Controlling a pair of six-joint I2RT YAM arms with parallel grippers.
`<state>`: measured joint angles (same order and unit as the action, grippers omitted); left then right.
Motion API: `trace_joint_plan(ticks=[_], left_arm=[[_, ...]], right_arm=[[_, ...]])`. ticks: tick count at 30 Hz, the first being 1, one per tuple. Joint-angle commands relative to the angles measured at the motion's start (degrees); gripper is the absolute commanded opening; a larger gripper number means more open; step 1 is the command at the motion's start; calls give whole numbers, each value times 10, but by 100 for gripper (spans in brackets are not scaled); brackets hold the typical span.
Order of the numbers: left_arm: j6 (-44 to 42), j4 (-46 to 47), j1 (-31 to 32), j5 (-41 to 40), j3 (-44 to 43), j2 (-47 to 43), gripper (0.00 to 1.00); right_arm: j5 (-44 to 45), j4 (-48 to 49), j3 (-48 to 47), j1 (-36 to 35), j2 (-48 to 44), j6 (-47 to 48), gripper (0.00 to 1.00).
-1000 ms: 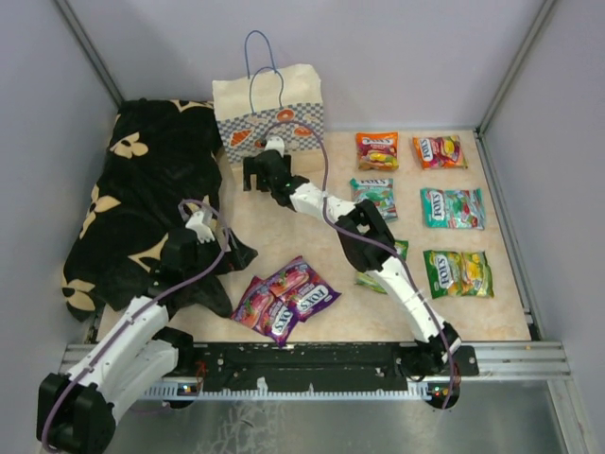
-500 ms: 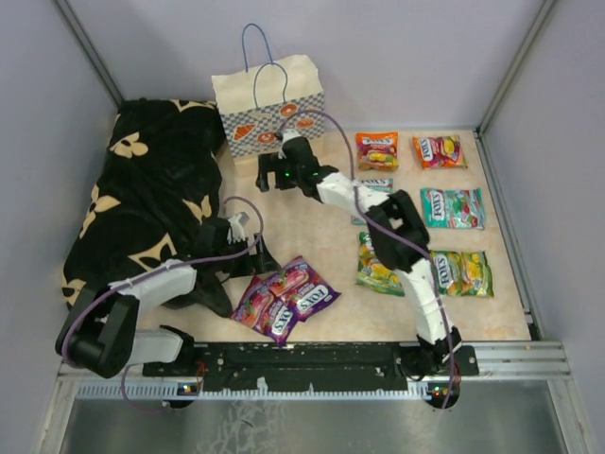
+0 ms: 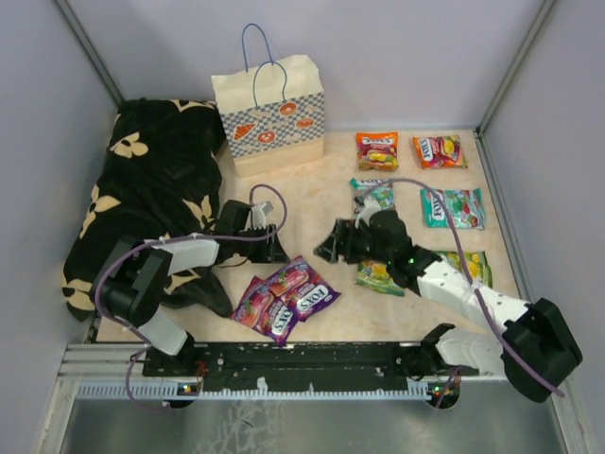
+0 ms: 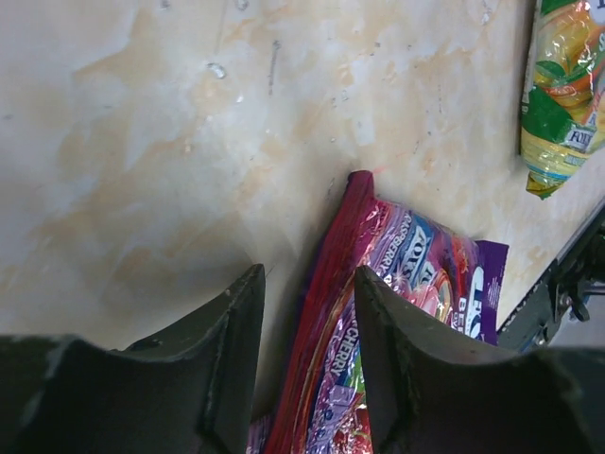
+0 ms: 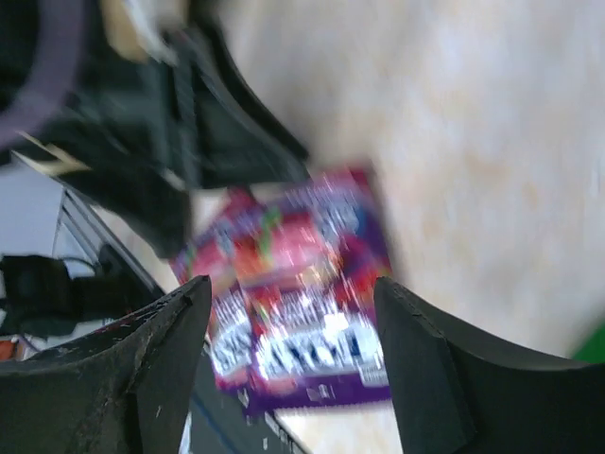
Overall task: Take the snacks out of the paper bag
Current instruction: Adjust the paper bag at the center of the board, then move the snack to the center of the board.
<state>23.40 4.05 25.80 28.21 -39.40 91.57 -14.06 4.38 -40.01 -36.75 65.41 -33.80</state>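
Observation:
The paper bag (image 3: 269,113) stands upright at the back, away from both grippers. Several snacks lie flat on the table: orange (image 3: 377,150), red (image 3: 439,151) and teal (image 3: 452,208) packets at the right, a green one (image 3: 378,277) beside my right arm, and a purple-red pile (image 3: 284,298) at the front. My left gripper (image 3: 272,250) hovers just above that pile's upper edge, jaws apart and empty (image 4: 309,274), with a purple packet (image 4: 416,284) below it. My right gripper (image 3: 327,248) points left toward the same pile (image 5: 302,322), open and empty (image 5: 293,284); its view is blurred.
A black flower-patterned cloth (image 3: 142,199) covers the left side, under my left arm. Grey walls close the table at the back and sides. A black rail (image 3: 312,364) runs along the near edge. The two grippers face each other a short way apart.
My right arm has drawn back from the paper bag to mid-table. The left gripper has swung right, off the cloth toward the purple pile. Both pairs of jaws have narrowed.

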Motion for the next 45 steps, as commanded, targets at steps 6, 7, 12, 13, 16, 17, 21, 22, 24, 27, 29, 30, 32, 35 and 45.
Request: trace_joint_plan(ticks=[6,7,12,13,16,17,21,22,24,27,29,30,32,35,45], left_arm=[[-35,-4,11,31,-20,55,43],[-34,0,12,37,-20,59,40],[-24,25,20,61,-6,69,39],[-23,29,20,61,-1,66,39],[-20,33,21,51,14,58,40],[-20,32,21,47,17,55,40],[-20,32,21,38,24,43,41],[-20,32,21,37,24,40,41],[-18,28,21,33,24,35,41],[-15,26,21,30,25,27,41],[-11,32,20,40,27,26,39],[-6,40,19,52,30,26,37],[15,68,13,86,39,31,30],[48,114,0,133,45,44,11],[54,79,-63,65,-22,33,0]], right_arm=[[-27,-134,164,-2,-105,-265,66],[-34,-133,176,1,-103,-282,66],[-71,-88,246,2,-89,-347,59],[-74,-72,258,2,-87,-357,58],[-79,-29,281,-1,-75,-377,57],[-80,-18,285,-4,-68,-381,57],[-59,27,282,-22,-41,-389,54],[-57,40,278,-28,-24,-390,50],[-56,73,271,-38,6,-395,39],[-60,123,257,-53,52,-400,19],[-65,142,244,-54,76,-397,3],[-67,144,233,-55,85,-393,0],[-63,129,203,-54,94,-376,0],[-47,96,152,-47,107,-341,0],[-72,13,-72,28,228,-200,0]])
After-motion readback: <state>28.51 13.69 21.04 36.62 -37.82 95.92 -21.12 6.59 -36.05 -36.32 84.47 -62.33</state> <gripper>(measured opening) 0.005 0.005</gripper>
